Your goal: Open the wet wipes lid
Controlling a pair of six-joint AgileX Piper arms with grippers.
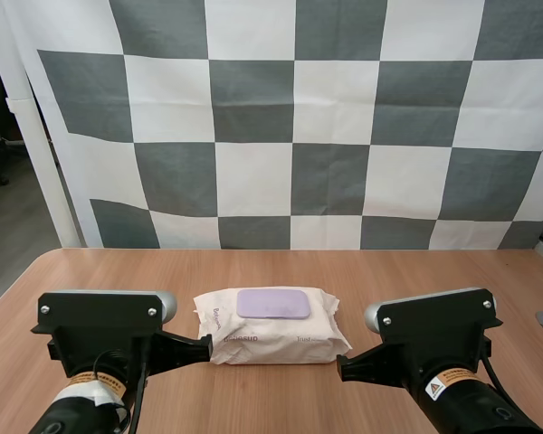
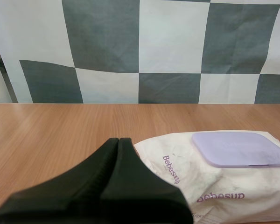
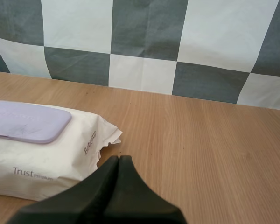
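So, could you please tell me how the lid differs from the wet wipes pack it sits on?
The lid is lilac, the pack white. The lid is smooth and plain, the pack crinkled and lettered. The lid covers only part of the pack's top. Both lie flat, and the lid is closed.

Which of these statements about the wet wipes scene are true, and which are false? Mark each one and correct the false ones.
1. The purple lid on the pack of wet wipes lies flat and closed. True.
2. The left gripper is open. False: its fingers lie together, shut on nothing.
3. The pack lies on the table between the two arms. True.
4. The right gripper pinches the lid. False: it is shut on nothing, beside the pack's crimped end, away from the lid.
5. The pack stands upright on one end. False: it lies flat with the lid facing up.
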